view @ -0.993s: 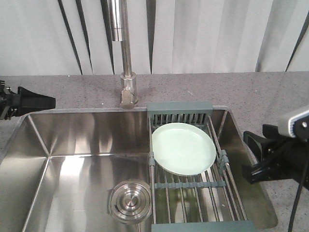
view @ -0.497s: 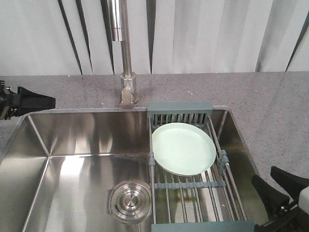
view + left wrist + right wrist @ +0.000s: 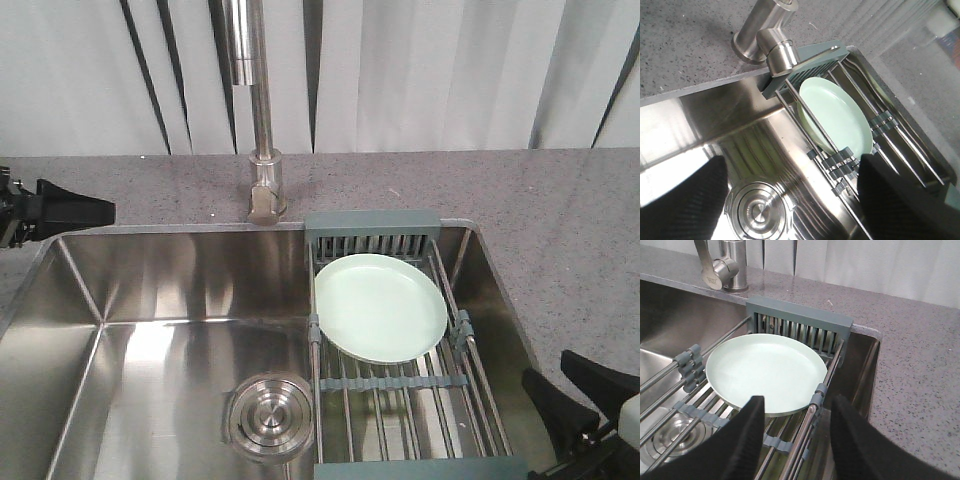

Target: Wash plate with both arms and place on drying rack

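Resting flat on the drying rack (image 3: 400, 390) rods, just in front of its slotted compartment, your plate (image 3: 380, 306) sits clear of both arms. Your right gripper (image 3: 795, 440) hangs near the rack's outer corner, jaws spread, empty; your left gripper (image 3: 790, 200), well off beyond the faucet (image 3: 262, 150), is likewise open and empty.

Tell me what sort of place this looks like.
Probably a kitchen sink station, perhaps a mock-up given the plain white curtain behind. A stainless steel sink basin sits in a speckled grey stone counter under a tall steel faucet, with a pale mint-green round plate on a steel-rod drying rack.
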Motion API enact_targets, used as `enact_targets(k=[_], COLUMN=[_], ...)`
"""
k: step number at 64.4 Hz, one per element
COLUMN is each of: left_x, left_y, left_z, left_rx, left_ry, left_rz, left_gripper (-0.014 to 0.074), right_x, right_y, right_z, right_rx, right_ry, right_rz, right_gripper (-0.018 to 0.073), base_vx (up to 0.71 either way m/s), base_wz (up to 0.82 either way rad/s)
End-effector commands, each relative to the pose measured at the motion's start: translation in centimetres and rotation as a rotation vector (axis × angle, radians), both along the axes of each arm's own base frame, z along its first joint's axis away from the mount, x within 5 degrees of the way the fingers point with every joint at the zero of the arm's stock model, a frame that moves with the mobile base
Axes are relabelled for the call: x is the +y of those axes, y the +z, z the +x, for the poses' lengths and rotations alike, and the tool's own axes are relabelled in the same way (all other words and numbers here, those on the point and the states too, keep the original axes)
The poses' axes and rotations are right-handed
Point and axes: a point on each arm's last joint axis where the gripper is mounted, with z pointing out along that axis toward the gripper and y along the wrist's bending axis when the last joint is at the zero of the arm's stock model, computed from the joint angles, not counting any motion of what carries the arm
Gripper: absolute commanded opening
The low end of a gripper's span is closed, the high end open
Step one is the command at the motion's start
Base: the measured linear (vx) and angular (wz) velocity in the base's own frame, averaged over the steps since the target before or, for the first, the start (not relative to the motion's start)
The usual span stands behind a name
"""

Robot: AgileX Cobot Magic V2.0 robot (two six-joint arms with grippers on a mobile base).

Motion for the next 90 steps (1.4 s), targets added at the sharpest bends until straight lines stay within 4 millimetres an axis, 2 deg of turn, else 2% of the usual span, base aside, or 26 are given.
enact_targets(k=[1, 70, 78, 90], left_x=[-0.66, -0.84, -0.84, -0.92], left_y=[2.89, 3.16, 3.14, 3.08], left_z=[-0.59, -0.49, -0.50, -0.52], left_rx=[-0.084, -0.060, -0.055, -0.047], left_ry=[-0.026, -0.005, -0.004, -0.007], left_rz=[-0.062, -0.113, -0.113, -0.110], left_gripper=[0.0524, 0.0510, 0.0389, 0.0043], right_x=[0.19, 0.18, 0.18, 0.18], right_y=[1.50, 1.45, 1.45, 1.45], right_z=[0.41, 0.40, 0.40, 0.40], right_rx=[-0.098, -0.092, -0.092, -0.092], right_ry=[0.009, 0.008, 0.008, 0.008], right_rz=[0.027, 0.025, 0.025, 0.025], right_gripper=[0.0311, 0.0308, 0.0308, 0.0308], base_vx=[0.00, 0.00, 0.00, 0.00], base_wz=[0.00, 0.00, 0.00, 0.00])
